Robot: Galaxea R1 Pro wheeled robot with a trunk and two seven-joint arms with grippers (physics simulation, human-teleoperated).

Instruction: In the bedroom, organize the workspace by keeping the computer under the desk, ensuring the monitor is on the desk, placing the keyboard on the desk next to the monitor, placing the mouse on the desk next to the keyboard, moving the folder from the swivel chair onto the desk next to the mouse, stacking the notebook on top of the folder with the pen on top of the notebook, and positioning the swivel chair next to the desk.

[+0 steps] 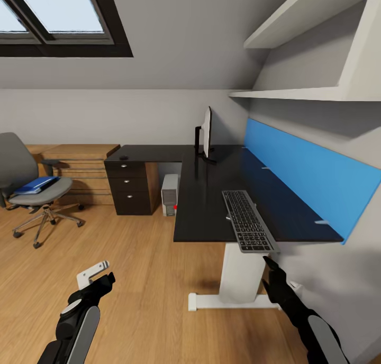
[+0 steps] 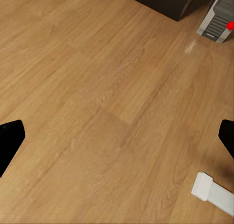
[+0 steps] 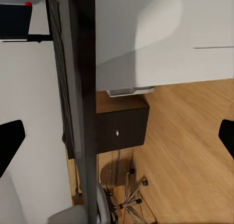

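While we scan from the left of the head view, the swivel chair stands well apart from the desk, and the blue folder lies flat on its seat. Low wooden cabinets sit behind it against the wall. Our left gripper hangs low over the bare floor with nothing in it; in its wrist view the fingers sit at opposite edges, wide apart.

Next come the dark drawer unit, its three drawers closed so we cannot see their contents, and the computer standing on the floor under the desk. The monitor stands upright at the far end of the desk.

Nearer us, the keyboard lies on the desk well apart from the monitor, its near end jutting past the desk's front edge. Our right gripper rises just below that overhang, fingers apart in its wrist view and holding nothing. We judge the main risk to be here: an upward nudge from this arm could tip the keyboard off the edge, or the arm could strike the desk's underside.

The wall shelves on the right carry nothing we can see.
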